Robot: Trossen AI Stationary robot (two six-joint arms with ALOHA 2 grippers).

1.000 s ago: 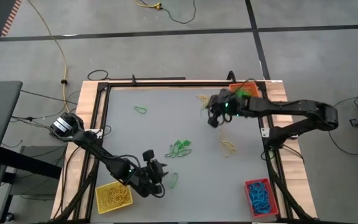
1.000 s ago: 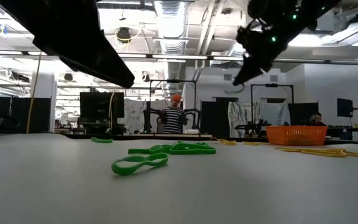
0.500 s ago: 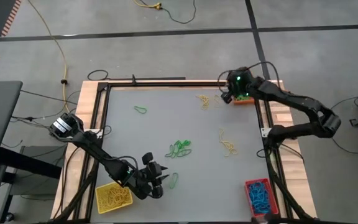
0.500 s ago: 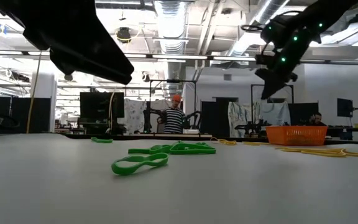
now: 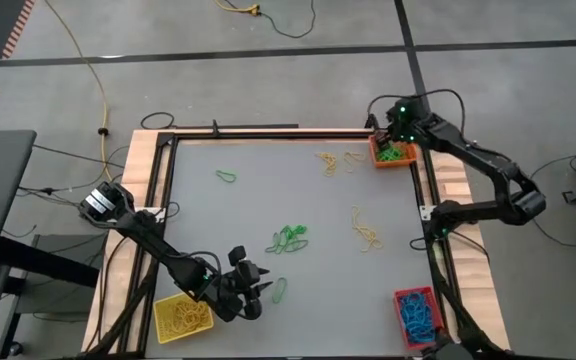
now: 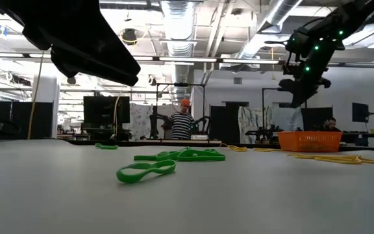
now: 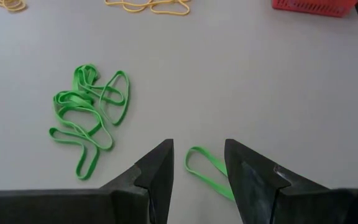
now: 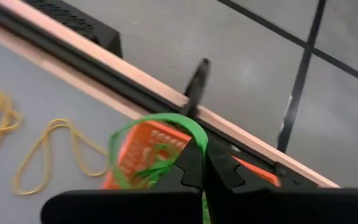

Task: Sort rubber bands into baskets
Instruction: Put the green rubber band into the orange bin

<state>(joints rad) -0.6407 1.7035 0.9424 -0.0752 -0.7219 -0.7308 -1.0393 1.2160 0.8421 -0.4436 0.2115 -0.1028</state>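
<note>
step: drop-off | right gripper clamped on green band above orange basket, far right | next: release | left gripper apart over green band, well above surface

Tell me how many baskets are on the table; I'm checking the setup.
3. The yellow basket sits at the near left corner, the red basket at the near right corner, and the orange basket at the far right corner.
</note>
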